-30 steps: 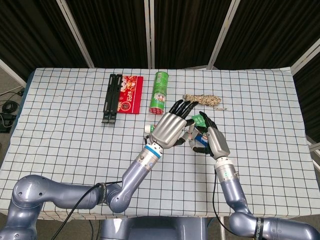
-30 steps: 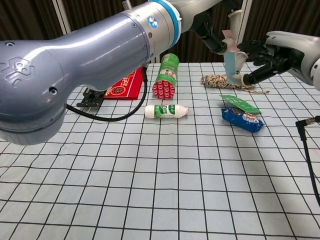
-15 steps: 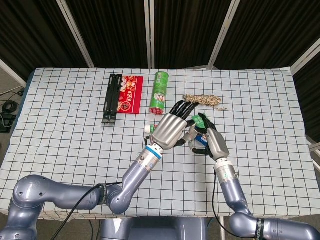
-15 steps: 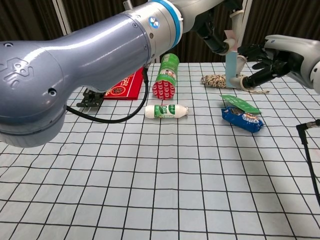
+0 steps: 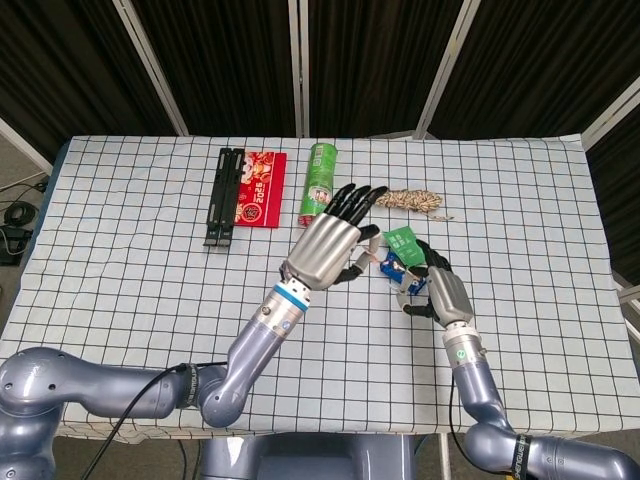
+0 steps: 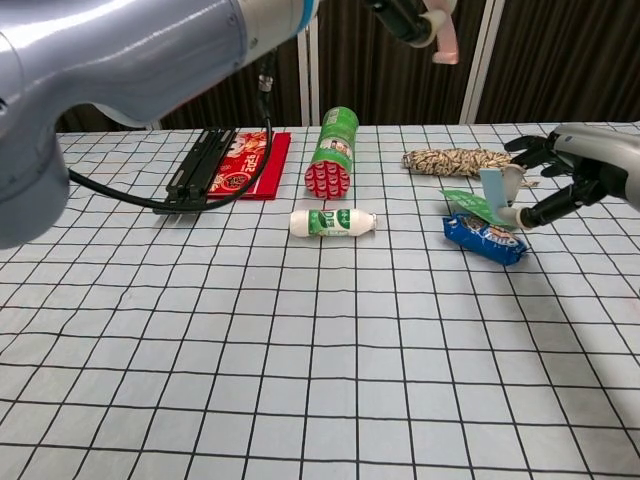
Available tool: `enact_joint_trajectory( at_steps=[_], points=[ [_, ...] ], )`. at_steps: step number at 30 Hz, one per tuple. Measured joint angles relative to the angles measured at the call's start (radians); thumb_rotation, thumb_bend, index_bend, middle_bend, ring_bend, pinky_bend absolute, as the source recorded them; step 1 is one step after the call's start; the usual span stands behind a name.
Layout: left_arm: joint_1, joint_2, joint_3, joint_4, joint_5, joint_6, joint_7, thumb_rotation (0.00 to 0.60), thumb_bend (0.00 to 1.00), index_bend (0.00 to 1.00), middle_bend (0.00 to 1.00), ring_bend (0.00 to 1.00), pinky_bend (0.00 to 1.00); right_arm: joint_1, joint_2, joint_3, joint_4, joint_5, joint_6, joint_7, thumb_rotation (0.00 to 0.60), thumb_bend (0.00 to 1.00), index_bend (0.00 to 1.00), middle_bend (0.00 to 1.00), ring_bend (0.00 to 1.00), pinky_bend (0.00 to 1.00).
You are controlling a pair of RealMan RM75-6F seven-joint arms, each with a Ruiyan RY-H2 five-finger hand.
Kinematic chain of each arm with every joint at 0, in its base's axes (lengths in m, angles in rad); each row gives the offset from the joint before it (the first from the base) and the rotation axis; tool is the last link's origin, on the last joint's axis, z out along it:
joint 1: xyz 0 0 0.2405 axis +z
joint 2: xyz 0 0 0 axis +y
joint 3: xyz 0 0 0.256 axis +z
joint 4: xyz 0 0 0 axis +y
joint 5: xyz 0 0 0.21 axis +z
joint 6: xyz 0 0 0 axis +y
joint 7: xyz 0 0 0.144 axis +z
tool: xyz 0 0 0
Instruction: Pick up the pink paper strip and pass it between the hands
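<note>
My left hand [image 5: 325, 248] is raised above the table middle; in the chest view only its dark fingers [image 6: 400, 18] show at the top edge, pinching a short pink piece of paper strip [image 6: 446, 40]. My right hand [image 5: 445, 295] sits lower and to the right, just above the table, and pinches a pale blue-grey piece of strip [image 6: 493, 188] that stands upright between thumb and finger. That piece also shows in the head view [image 5: 408, 291]. The two pieces are well apart and look separate. The right hand [image 6: 580, 175] hovers beside the snack packet.
A blue snack packet [image 6: 485, 238] with a green card [image 6: 478, 207] lies under the right hand. A small white bottle [image 6: 332, 222], a green can [image 6: 333, 150], a rope coil [image 6: 455, 160], a red booklet [image 5: 257, 188] and a black folding stand [image 5: 224, 195] lie further back and left.
The hands were together on one upright strip. The left hand has risen and drawn back left with a pink piece; the right hand has dropped to the right with the blue-grey piece.
</note>
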Motion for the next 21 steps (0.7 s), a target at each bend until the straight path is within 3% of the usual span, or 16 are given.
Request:
enact_joint_trajectory(
  at_steps=[3,4,5,7,9,10,12,13,21],
  points=[
    [0.026,0.038,0.007,-0.033,0.004,0.011,-0.001,0.600,0.54,0.83,0.00,0.00,0.00,-0.007,-0.005,-0.015,0.006,-0.023,0.012,-0.011,0.600,0.43,0.80,0.01,0.00,0.00],
    [0.037,0.052,0.012,-0.042,0.006,0.015,-0.003,0.600,0.54,0.83,0.00,0.00,0.00,-0.009,-0.006,-0.021,0.009,-0.037,0.016,-0.015,0.600,0.42,0.75,0.01,0.00,0.00],
    [0.052,0.068,0.019,-0.054,0.008,0.021,-0.006,0.600,0.54,0.82,0.00,0.00,0.00,-0.011,-0.007,-0.026,0.013,-0.050,0.018,-0.016,0.600,0.40,0.69,0.01,0.00,0.00],
    [0.094,0.107,0.041,-0.086,0.014,0.034,-0.018,0.600,0.52,0.78,0.00,0.00,0.00,-0.015,-0.004,-0.039,0.025,-0.088,0.017,-0.012,0.600,0.24,0.46,0.00,0.00,0.00],
    [0.142,0.150,0.073,-0.115,0.023,0.046,-0.035,0.600,0.40,0.58,0.00,0.00,0.00,-0.019,0.002,-0.051,0.040,-0.126,0.013,-0.003,0.600,0.07,0.29,0.00,0.00,0.00],
    [0.163,0.169,0.090,-0.125,0.025,0.051,-0.040,0.600,0.24,0.33,0.00,0.00,0.00,-0.023,0.007,-0.060,0.052,-0.155,0.013,0.003,0.600,0.02,0.22,0.00,0.00,0.00],
    [0.207,0.213,0.132,-0.151,0.025,0.055,-0.048,0.600,0.06,0.07,0.00,0.00,0.00,-0.031,0.015,-0.074,0.076,-0.201,0.020,0.010,0.600,0.00,0.12,0.00,0.00,0.00],
    [0.224,0.234,0.149,-0.163,0.024,0.056,-0.050,0.600,0.01,0.00,0.00,0.00,0.00,-0.039,0.021,-0.085,0.093,-0.235,0.029,0.015,0.600,0.00,0.08,0.00,0.00,0.00],
    [0.348,0.347,0.251,-0.207,0.123,0.094,-0.118,0.600,0.00,0.00,0.00,0.00,0.00,-0.103,0.085,-0.143,0.163,-0.410,0.083,0.127,0.600,0.00,0.03,0.00,0.00,0.00]
  ],
)
